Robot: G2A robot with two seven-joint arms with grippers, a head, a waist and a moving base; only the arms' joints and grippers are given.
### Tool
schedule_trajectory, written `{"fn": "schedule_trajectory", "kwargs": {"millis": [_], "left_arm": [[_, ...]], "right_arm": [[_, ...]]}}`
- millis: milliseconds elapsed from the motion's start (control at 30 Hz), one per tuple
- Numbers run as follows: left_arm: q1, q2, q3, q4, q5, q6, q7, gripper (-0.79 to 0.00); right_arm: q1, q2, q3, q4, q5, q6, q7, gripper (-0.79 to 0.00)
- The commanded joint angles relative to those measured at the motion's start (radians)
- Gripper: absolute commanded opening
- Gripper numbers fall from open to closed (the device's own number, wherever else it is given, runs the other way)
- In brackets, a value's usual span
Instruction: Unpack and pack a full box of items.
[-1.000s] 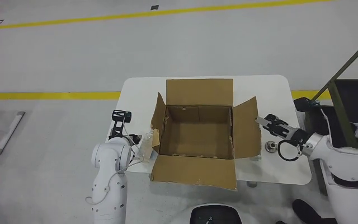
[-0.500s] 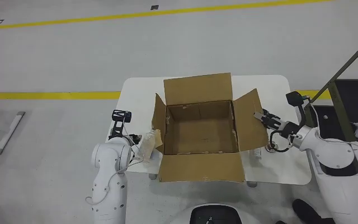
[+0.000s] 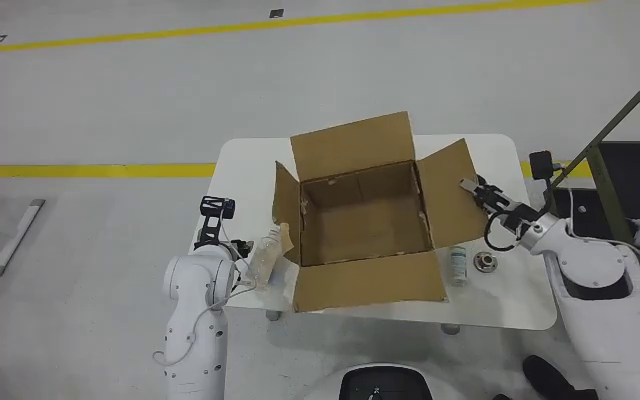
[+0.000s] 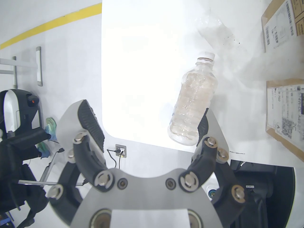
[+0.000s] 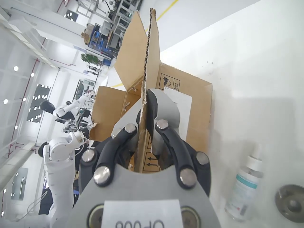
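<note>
The open cardboard box (image 3: pixel 365 215) stands skewed in the middle of the white table (image 3: pixel 500 150), its four flaps spread and its inside bare. My right gripper (image 5: pixel 144 103) is shut on the edge of the box's right flap (image 3: pixel 450 195), seen in the top view as the right gripper (image 3: pixel 470 188). A clear plastic bottle (image 4: pixel 194 100) lies on the table left of the box, the bottle (image 3: pixel 268 250) near the table's front left corner. My left gripper (image 4: pixel 144 115) is open just short of it, one pad (image 4: pixel 201 124) beside the bottle's base.
A small white spray bottle (image 3: pixel 458 265) and a round metal piece (image 3: pixel 487 262) lie on the table right of the box, near the right gripper. Crumpled clear plastic (image 4: pixel 213 34) lies beyond the large bottle. A dark cart (image 3: pixel 610 190) stands off the table's right edge.
The right gripper has closed on the right flap and swung the box counter-clockwise and farther back, uncovering the small spray bottle. The left arm has stayed put.
</note>
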Motion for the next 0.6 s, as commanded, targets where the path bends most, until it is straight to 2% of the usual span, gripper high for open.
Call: {"fn": "schedule_trajectory", "kwargs": {"millis": [0,167,533,567], "left_arm": [[0.000,0.000,0.000,0.000,0.000,0.000,0.000,0.000],[0.000,0.000,0.000,0.000,0.000,0.000,0.000,0.000],[0.000,0.000,0.000,0.000,0.000,0.000,0.000,0.000],[0.000,0.000,0.000,0.000,0.000,0.000,0.000,0.000]], "right_arm": [[-0.015,0.001,0.007,0.006,0.018,0.005,-0.028,-0.785],[-0.048,0.001,0.022,0.030,0.060,0.048,-0.104,-0.785],[-0.095,0.004,-0.023,-0.026,0.041,0.091,-0.129,-0.785],[-0.097,0.005,-0.024,-0.030,0.038,0.091,-0.129,-0.748]]}}
